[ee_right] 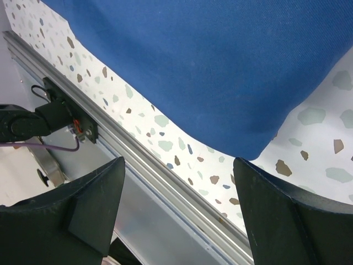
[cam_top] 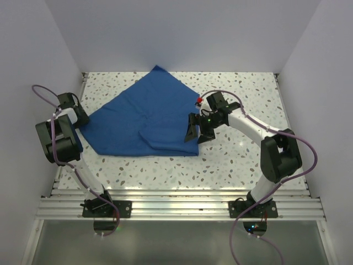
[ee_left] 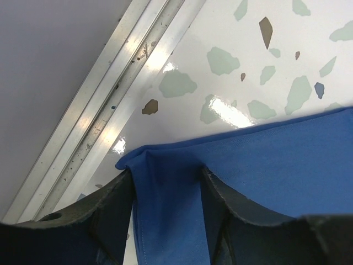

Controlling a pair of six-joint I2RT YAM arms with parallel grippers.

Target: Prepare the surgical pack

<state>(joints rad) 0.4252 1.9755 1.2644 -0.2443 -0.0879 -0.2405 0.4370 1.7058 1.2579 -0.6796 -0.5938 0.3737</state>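
Note:
The royal-blue drape [cam_top: 143, 116] lies spread on the speckled table, with a folded layer near its front right. My left gripper [cam_top: 81, 122] is at the drape's left corner and is closing on it. In the left wrist view the blue cloth [ee_left: 276, 160] is bunched between the fingers of that gripper [ee_left: 165, 174]. My right gripper [cam_top: 192, 133] hovers at the drape's right corner, open and empty. In the right wrist view the drape [ee_right: 209, 66] lies beyond the spread gripper [ee_right: 177, 165]. The tray, instruments, gauze and packet are out of view.
An aluminium rail [cam_top: 176, 207] runs along the near table edge and also shows in the right wrist view [ee_right: 165, 182]. Another rail [ee_left: 110, 105] runs along the left edge, close to the left gripper. White walls enclose the table on the left, back and right.

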